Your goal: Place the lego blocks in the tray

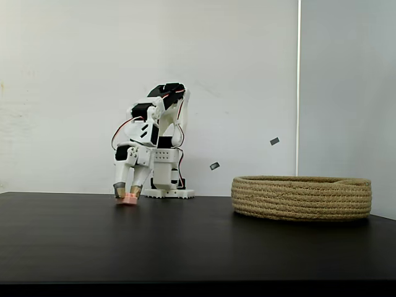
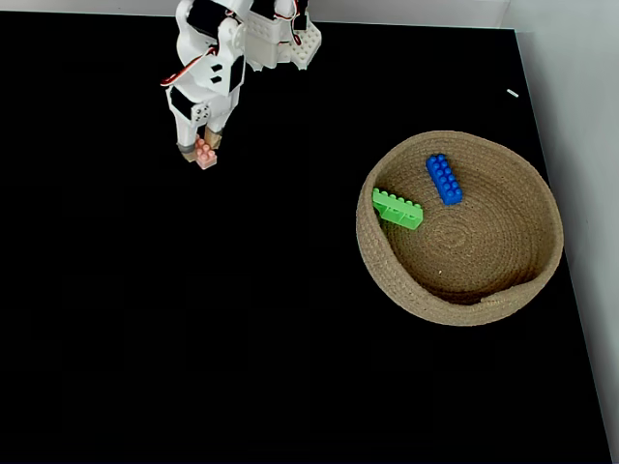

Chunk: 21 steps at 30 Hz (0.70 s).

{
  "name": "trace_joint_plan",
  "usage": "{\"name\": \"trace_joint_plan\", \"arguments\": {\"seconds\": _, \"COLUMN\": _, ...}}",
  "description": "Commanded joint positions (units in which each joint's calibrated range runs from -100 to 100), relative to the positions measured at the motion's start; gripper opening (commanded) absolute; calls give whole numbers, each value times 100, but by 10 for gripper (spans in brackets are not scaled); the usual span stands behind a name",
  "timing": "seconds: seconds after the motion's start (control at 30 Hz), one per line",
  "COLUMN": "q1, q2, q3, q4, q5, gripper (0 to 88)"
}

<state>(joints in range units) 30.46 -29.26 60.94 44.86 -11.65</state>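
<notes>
Down at the left of the dark tabletop (image 2: pixel 290 338), the pale pink brick (image 2: pixel 205 155) sits at table level between the fingertips of the pincer (image 2: pixel 199 149), which is closed around it. The side-on fixed view shows the same brick (image 1: pixel 130 198) low against the surface, pinched by the pincer (image 1: pixel 127 195), with the white arm (image 1: pixel 151 133) folded above. Whether the brick has left the surface I cannot tell.

Inside the tray (image 2: pixel 382 261), well apart to the right in both fixed views, the blue brick (image 2: pixel 444 179) and the green brick (image 2: pixel 397 209) already lie, the green one up against the inner wall.

The likely trouble is the grip: the brick is small and seems held near one end, so it could twist or slip out on the lift. A low carry could also knock it against the tray's raised rope wall (image 1: pixel 301 198). Nothing else stands between pincer and tray; two small dark tabs (image 1: pixel 275 141) mark the wall behind.
</notes>
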Motion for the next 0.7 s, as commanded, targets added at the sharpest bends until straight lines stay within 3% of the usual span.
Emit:
{"name": "trace_joint_plan", "arguments": {"seconds": 0.0, "q1": -622, "q2": -1270, "q3": -161, "q4": 466, "q5": -34, "gripper": 0}}
{"name": "trace_joint_plan", "arguments": {"seconds": 0.17, "q1": -2295, "q2": -2508, "q3": -736, "q4": 1382, "q5": -215, "gripper": 1}}
{"name": "trace_joint_plan", "arguments": {"seconds": 0.33, "q1": -3895, "q2": -2955, "q3": -1329, "q4": 1357, "q5": -396, "gripper": 1}}
{"name": "trace_joint_plan", "arguments": {"seconds": 0.53, "q1": -4711, "q2": -2035, "q3": -1529, "q4": -67, "q5": -987, "gripper": 2}}
{"name": "trace_joint_plan", "arguments": {"seconds": 0.67, "q1": -5041, "q2": -1072, "q3": -2250, "q4": -251, "q5": -1182, "gripper": 1}}
